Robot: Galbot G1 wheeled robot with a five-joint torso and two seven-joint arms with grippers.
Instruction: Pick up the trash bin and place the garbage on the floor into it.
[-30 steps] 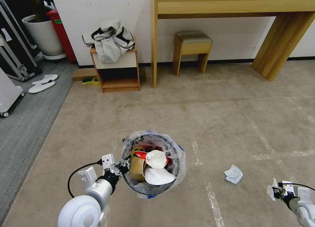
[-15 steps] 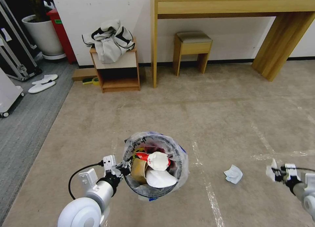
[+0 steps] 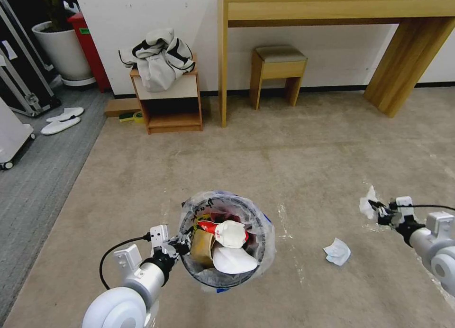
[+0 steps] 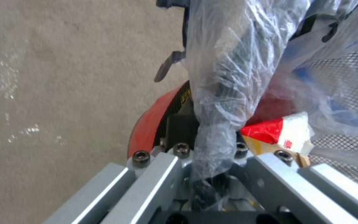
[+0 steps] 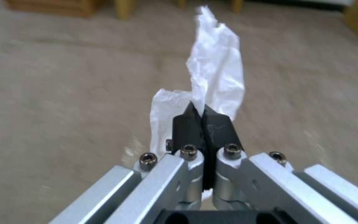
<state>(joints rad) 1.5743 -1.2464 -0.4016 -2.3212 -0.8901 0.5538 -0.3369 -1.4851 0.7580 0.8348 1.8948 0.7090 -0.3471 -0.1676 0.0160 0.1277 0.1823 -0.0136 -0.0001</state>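
From the head camera, the left gripper (image 3: 182,243) is clamping the near-left rim of the trash bin (image 3: 226,243), holding it low over the floor (image 3: 303,162); inside the bag-lined bin are lying a brown paper bag (image 3: 201,247), a red-and-white wrapper (image 3: 226,231) and a flat white oval piece (image 3: 233,261). To the right, the right gripper (image 3: 379,213) is pinching a white tissue (image 3: 367,206) above the carpet, well apart from the bin, while a second crumpled tissue (image 3: 337,251) is sitting on the floor between bin and right arm, beside a shiny tape line (image 3: 290,233). Behind, a small cabinet (image 3: 168,103) draped with a jacket (image 3: 159,58), a stool (image 3: 277,72) and a long wooden desk (image 3: 332,10) are lining the wall; white slippers (image 3: 61,120) are resting on grey carpet at left. From the left wrist camera, the left gripper's fingers, closed on the rim, are sitting wrapped in the crinkled plastic bag (image 4: 237,62), with the bin's red wall (image 4: 148,119) to one side and the wrapper (image 4: 284,129) showing inside. From the right wrist camera, the black fingertips (image 5: 214,129) are pressing together on the tissue (image 5: 216,68), which is standing up past them over bare carpet.
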